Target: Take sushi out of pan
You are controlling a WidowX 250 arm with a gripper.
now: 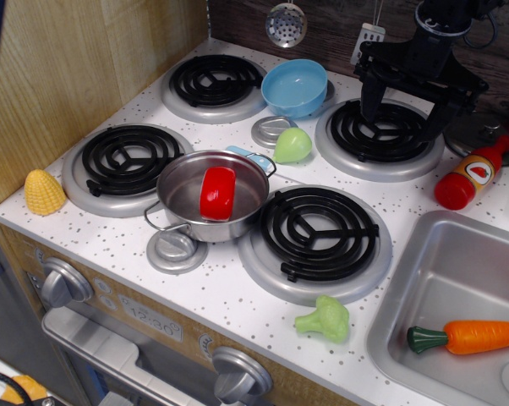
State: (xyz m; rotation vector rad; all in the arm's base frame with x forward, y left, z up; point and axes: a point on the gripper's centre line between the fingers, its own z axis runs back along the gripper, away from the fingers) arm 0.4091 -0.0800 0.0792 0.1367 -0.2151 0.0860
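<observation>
The sushi (217,194) is a glossy red toy standing on edge inside the pan (187,199), toward its right side. The pan is a small shiny steel pot with thin loop handles, sitting between the two front burners. My gripper (404,118) is black, open and empty, hovering above the back right burner (381,135), well behind and to the right of the pan.
A light blue bowl (295,86) sits at the back. A green pear-like toy (292,145), a corn toy (44,192), a ketchup bottle (472,173) and a green broccoli toy (325,320) lie around. A carrot (470,337) lies in the sink (457,279). A wood wall stands at the left.
</observation>
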